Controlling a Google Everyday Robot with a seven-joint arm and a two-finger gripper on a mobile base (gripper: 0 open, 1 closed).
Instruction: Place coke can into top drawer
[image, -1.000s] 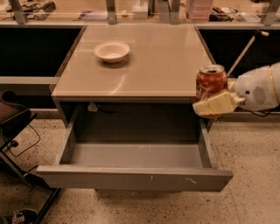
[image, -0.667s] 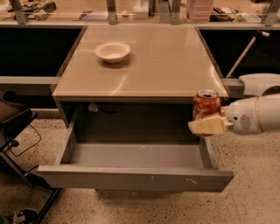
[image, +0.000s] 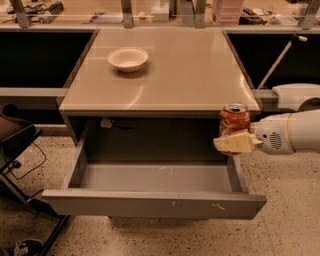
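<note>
- The coke can (image: 234, 120) was a small red cylinder with a dull silver top. It stood upright in the air, clear of every surface.
- The pincer (image: 234, 143) was clenched on the coke can low on its body. 1 cream, wedge-shaped finger (image: 235, 144) crossed the can's front.
- The can hung just under the bench's front right corner, over the right side wall of the top drawer (image: 150, 204). It was not down inside the drawer.
- The top drawer was pulled open. It was a wide, shallow grey metal tray with a flat front panel marked by a few small white scuffs, and a pale scratch showed on its floor.
- The bench (image: 175, 75) had a smooth beige top with a soft sheen. A round white bowl (image: 128, 59) sat on it towards the back left, well apart from the can.
- The robot arm (image: 292, 132) was a white, rounded casing that came in from the right and was cut off by the picture's edge.
- The pincer's far finger was hidden behind the can, and the can's lettering was too blurred to read.
- The cavity behind the drawer was dark, with a small pale tag (image: 105, 122) just visible inside.
- The floor (image: 290, 220) was speckled terrazzo.
- A dark frame (image: 15, 140) and a loose cable (image: 30, 165) stood at the left, partly out of view.
- A cluttered counter (image: 150, 10) ran along the back.
</note>
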